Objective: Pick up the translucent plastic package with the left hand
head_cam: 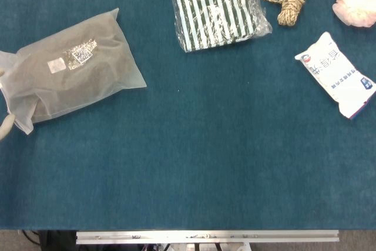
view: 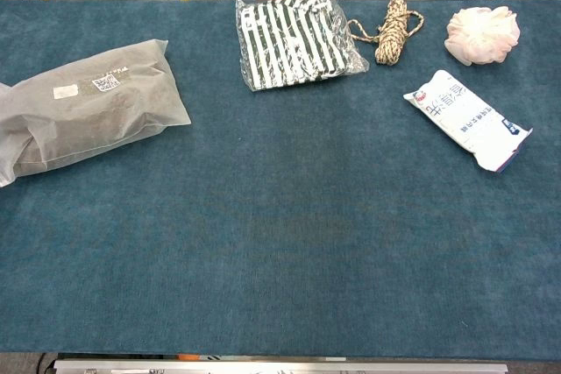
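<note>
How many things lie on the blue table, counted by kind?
Plastic-wrapped packages: 3, the translucent plastic package, the striped package and the white packet
Rope bundle: 1
White bath puff: 1
Total: 5

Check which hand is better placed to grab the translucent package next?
Left. The translucent plastic package lies at the table's far left edge, and pale fingertips, probably the left hand, show beside its corner in the head view. The right hand is not in either view.

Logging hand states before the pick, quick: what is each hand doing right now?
Left hand: only pale fingertips show at the frame edge by the translucent plastic package; it is open.
Right hand: not in either view.
</note>
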Controlling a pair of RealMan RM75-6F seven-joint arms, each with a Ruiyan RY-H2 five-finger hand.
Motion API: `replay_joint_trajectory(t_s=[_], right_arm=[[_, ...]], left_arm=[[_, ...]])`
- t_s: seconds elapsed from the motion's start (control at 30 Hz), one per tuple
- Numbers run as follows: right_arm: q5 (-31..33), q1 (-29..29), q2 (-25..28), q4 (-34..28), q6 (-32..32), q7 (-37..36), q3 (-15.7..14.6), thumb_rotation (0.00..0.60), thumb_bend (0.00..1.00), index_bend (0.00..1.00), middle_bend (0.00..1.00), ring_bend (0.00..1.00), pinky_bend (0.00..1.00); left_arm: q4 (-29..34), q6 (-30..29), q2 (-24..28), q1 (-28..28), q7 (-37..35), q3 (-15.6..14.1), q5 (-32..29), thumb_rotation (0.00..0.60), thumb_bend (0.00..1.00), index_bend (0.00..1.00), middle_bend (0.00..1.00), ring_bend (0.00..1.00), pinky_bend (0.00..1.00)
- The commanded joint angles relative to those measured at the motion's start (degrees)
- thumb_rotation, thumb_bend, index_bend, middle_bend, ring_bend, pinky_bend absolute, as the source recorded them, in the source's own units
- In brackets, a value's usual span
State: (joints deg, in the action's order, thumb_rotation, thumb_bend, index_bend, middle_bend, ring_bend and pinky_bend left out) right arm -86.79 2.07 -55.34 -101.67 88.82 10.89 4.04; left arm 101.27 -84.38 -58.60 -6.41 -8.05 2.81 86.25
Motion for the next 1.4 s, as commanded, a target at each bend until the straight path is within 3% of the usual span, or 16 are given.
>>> replay_joint_trajectory(t_s=[0.03, 0.2, 0.43, 0.7, 0.97, 1.4], right_arm=[[0.00, -0.02, -0.01, -0.01, 0.01, -0.02, 0.01, 0.600, 0.22, 0.31, 0.39, 0.36, 0.60], [-0.01, -0.11, 0.16, -0.04, 0.45, -0.24, 0.30, 0.600, 0.22, 0.31, 0.39, 0.36, 0.60], [1.10, 0.05, 1.71, -0.99, 3.15, 0.74, 3.10, 0.600, 0.22, 0.31, 0.39, 0.36, 0.60], [2.14, 0.58, 3.69, -2.99, 3.24, 1.22, 4.54, 0.600, 0.22, 0.31, 0.39, 0.36, 0.60], [2.81, 0.18, 4.15, -3.31, 2.52, 0.84, 3.89, 0.600, 0.22, 0.31, 0.39, 0.36, 0.60], [3.86, -0.40, 4.44, -2.56, 2.11, 0.47, 3.41, 0.600, 0.22, 0.31, 0.39, 0.36, 0.60]], left_arm=[[-0.07, 0.11, -0.04, -0.03, 0.10, -0.04, 0.01, 0.600, 0.25, 0.22, 0.13, 0.04, 0.17], [-0.20, 0.86, 0.12, -0.31, 0.25, -0.24, 0.09, 0.600, 0.25, 0.22, 0.13, 0.04, 0.17], [0.24, 4.55, 1.56, -1.88, 0.75, -1.44, 1.29, 0.600, 0.25, 0.20, 0.11, 0.04, 0.17], [1.81, 15.11, 2.34, -6.84, 5.72, -3.16, 1.05, 0.600, 0.25, 0.03, 0.01, 0.00, 0.17], [1.04, 23.14, -3.27, -11.65, 15.85, -2.12, -4.86, 0.600, 0.21, 0.00, 0.00, 0.00, 0.09], [-3.63, 26.05, -14.20, -15.70, 31.61, -0.38, -16.62, 0.600, 0.21, 0.00, 0.00, 0.00, 0.03]])
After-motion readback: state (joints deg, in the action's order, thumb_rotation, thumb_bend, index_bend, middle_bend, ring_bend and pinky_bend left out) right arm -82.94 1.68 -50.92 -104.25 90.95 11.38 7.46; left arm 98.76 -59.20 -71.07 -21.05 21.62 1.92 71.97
